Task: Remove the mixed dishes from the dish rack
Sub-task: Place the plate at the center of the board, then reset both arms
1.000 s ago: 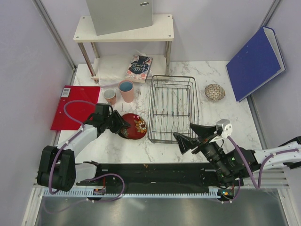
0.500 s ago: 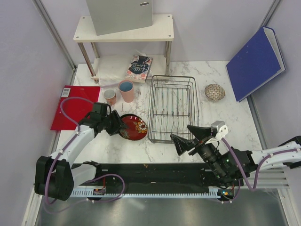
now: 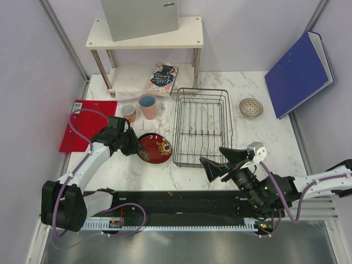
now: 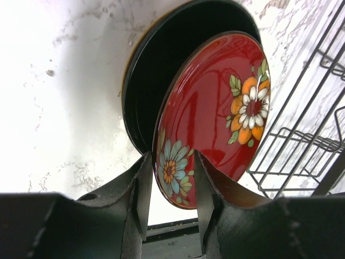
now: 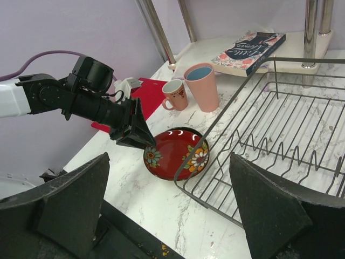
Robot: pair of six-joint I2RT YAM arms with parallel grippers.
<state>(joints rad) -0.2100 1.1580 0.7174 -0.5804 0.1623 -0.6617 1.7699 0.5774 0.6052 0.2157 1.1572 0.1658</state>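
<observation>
The red floral plate (image 3: 157,148) is tilted over a black plate (image 3: 147,136) left of the dish rack (image 3: 176,129), a dark wire basket with nothing in it. My left gripper (image 3: 135,146) is open, its fingers straddling the red plate's near rim (image 4: 215,118) with small gaps; the black plate (image 4: 151,81) shows behind. The tall pink cup (image 3: 148,105) and small pink mug (image 3: 128,112) stand behind the plates. The speckled bowl (image 3: 251,107) sits right of the rack. My right gripper (image 3: 220,162) is wide open and empty at the rack's front edge (image 5: 227,121), facing the red plate (image 5: 175,154).
A red folder (image 3: 88,124) lies flat at the left. A blue binder (image 3: 300,74) leans at the back right. The white two-tier shelf (image 3: 146,36) holds a grey box, with a patterned book (image 3: 163,78) below.
The red plate, held tilted by my left gripper a second ago, is still tilted over the black plate. The left gripper has drawn back slightly left. The right gripper has barely moved.
</observation>
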